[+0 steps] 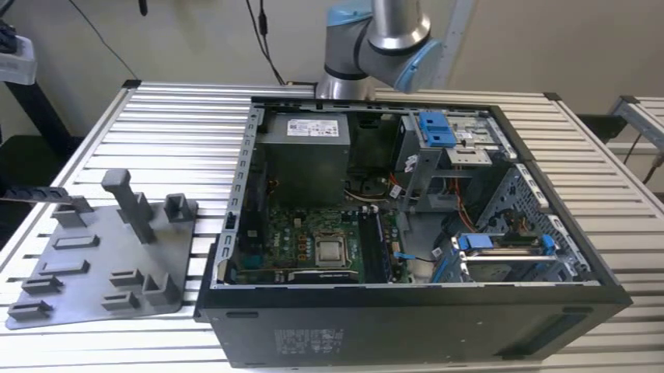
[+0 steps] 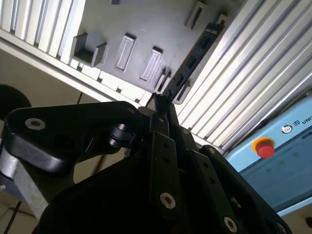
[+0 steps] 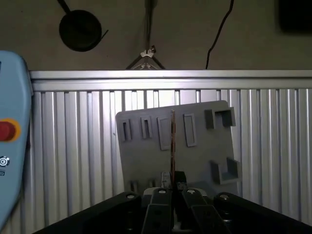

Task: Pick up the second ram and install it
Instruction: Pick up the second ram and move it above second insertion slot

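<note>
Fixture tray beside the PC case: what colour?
Plain grey fixture tray, clearest in the exterior view.

We see the exterior view brightly and evenly lit from above, with a soft sheen on the slatted table (image 1: 155, 116) at the upper left of the frame and deep shade inside the computer case (image 1: 415, 338). In both wrist views the gripper (image 2: 162, 100) (image 3: 171, 184) is an underlit black mass, and the second ram (image 2: 195, 51) (image 3: 172, 141) clamped in it reads as a dark strip against the paler grey tray (image 2: 141, 24) (image 3: 204, 141). The first wrist view is dim overall.
</note>
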Available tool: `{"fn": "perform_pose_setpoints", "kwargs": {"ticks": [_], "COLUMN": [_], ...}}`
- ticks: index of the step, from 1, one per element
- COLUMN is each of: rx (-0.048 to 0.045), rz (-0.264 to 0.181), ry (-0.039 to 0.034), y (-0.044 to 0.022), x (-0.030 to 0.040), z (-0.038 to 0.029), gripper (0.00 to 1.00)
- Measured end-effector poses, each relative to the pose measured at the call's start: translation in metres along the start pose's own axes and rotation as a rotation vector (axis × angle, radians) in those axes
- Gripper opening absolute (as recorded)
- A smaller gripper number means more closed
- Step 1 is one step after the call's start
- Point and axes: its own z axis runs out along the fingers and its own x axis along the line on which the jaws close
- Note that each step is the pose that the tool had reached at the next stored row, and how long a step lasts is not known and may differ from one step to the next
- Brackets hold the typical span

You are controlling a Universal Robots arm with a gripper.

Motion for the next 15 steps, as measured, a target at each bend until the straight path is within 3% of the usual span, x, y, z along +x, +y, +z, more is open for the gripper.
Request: {"fn": "perform_pose_setpoints", "kwargs": {"ticks": [5, 7, 9, 12, 13, 15], "rx": [0.0016, 0.0089, 0.0286, 0.0783, 0.0855, 0.0875], "rz": [0.0, 0.0, -0.002, -0.006, -0.007, -0.007], "ry": [0.0065, 0.0062, 0.0055, 0.0035, 0.0033, 0.0033], "y": [0.0007, 0.0013, 0.0017, 0.0027, 0.0033, 0.0045], "x": [-0.001, -0.0014, -0.0015, -0.0015, -0.0016, -0.002], "z": [-0.0101, -0.0147, -0.0165, -0.0169, -0.018, -0.023], "gripper": [0.15, 0.15, 0.15, 0.15, 0.15, 0.15]}}
